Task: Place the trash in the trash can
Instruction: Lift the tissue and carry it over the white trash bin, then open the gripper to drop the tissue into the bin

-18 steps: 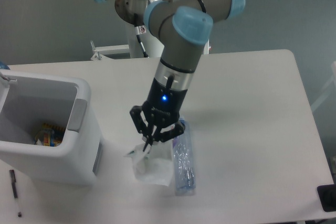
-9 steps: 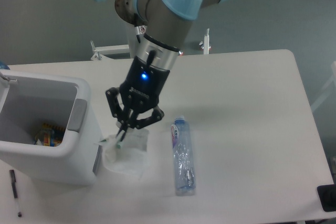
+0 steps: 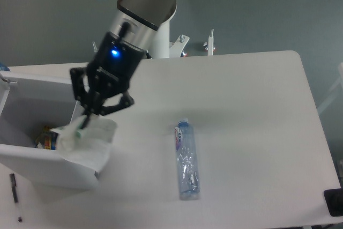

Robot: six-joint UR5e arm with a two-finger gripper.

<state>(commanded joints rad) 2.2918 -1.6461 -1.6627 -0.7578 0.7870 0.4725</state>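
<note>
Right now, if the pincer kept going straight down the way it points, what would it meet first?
Probably the trash can: the pincer, shut on the wrapper, points down-left at the near right rim or just inside it. Depth is unclear from one view; the bottle lies well off that line.

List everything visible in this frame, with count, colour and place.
wrapper: 1, translucent white, hanging from the gripper over the bin's right rim
trash can: 1, white with grey panel, table's left edge
colourful item: 1, yellow and blue, inside the bin
crushed bottle: 1, clear with blue-and-white label, lying at table centre
pen: 1, black, front-left of the bin
table: 1, white
gripper: 1, black, shut on the wrapper
arm: 1, grey and blue
</note>
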